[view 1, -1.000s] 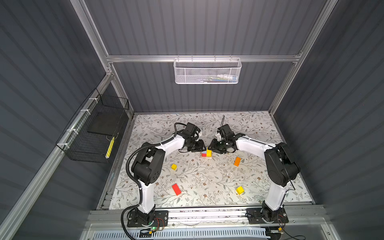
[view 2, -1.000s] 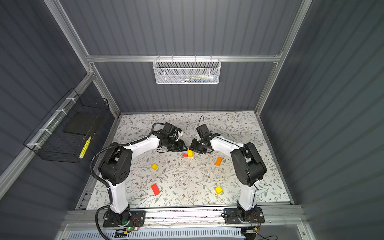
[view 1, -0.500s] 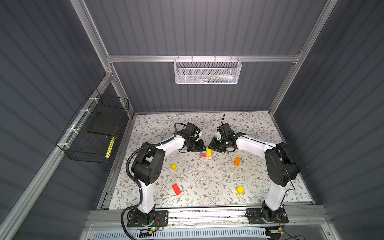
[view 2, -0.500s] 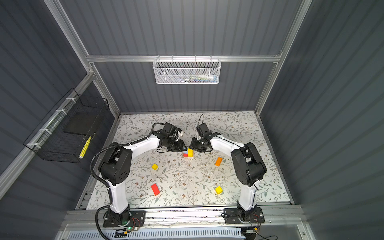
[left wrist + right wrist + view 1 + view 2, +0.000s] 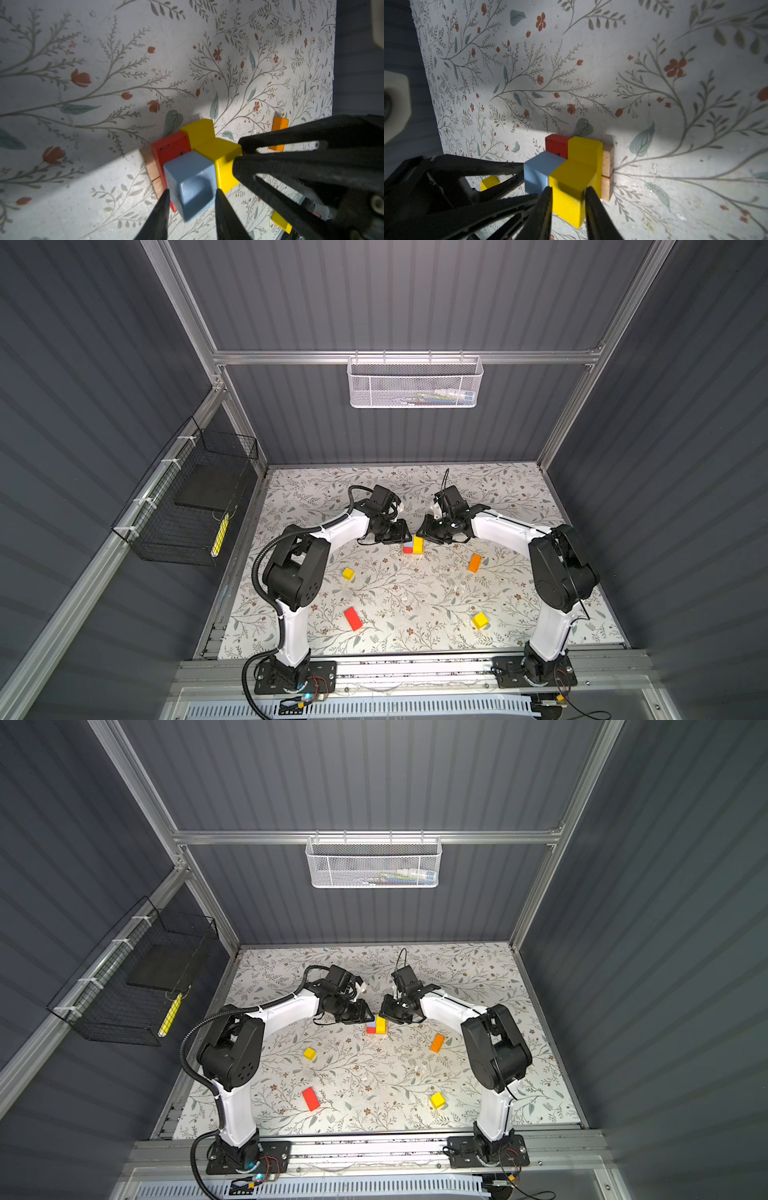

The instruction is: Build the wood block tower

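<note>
Left wall: a black wire basket [image 5: 183, 510] hung outside the left edge of the floral-patterned table top [image 5: 291, 497].
Front-left room: a small yellow wooden cube [image 5: 348, 573] and a flat red wooden brick [image 5: 353, 618] lay well apart on open cover, the brick nearer the front edge.
Left gripper [image 5: 191, 192]: it sat low at the tower's left side, its black fingers [image 5: 158, 218] pinching the flanks of the light-blue wooden cube [image 5: 190, 176].
Tower [image 5: 413, 546]: it stood mid-table between the two grippers, well clear of every edge. Two bare tan wooden bricks [image 5: 607, 166] formed the base. A second red brick [image 5: 170, 148] and a yellow oblong brick [image 5: 584, 146] lay on them. The light-blue wooden cube and a top yellow cube [image 5: 569, 178] sat on top, side by side and touching.
Right gripper [image 5: 568, 188]: its fingers stood on either side of the top yellow cube; whether they pressed it could not be told.
Right room: an orange wooden brick [image 5: 474, 563] lay near the tower and a far yellow cube [image 5: 479, 620] lay toward the front edge, with bare cover between them.
Back edge: the cover ran bare to the rear wall, where a white mesh basket [image 5: 415, 385] hung.
</note>
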Tool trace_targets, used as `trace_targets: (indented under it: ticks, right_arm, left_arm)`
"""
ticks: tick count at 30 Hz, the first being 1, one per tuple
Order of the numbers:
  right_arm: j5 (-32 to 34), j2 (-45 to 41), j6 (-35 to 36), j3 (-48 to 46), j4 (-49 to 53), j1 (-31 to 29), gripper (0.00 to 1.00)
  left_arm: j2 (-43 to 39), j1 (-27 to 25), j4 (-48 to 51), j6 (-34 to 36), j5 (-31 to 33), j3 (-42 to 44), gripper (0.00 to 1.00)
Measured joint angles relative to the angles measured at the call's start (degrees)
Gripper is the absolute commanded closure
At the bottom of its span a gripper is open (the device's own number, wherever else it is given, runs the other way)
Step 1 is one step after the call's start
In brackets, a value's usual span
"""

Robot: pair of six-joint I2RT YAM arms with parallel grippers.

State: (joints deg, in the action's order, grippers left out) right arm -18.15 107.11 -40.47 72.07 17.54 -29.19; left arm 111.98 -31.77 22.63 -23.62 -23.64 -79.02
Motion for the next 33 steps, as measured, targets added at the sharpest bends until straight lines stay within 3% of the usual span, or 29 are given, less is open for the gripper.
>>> trace_targets:
  ticks: [20, 33]
  right_arm:
    - [0.2, 0.5, 0.0, 0.0, 0.1, 0.0, 0.69]
    - [0.9, -3.7, -0.1, 0.0, 0.1, 0.0, 0.60]
  left_arm:
    - [-0.4, 0.4, 0.0, -0.1, 0.0, 0.0, 0.61]
    - [-4.3, 0.4, 0.9, -0.2, 1.1, 0.0, 0.49]
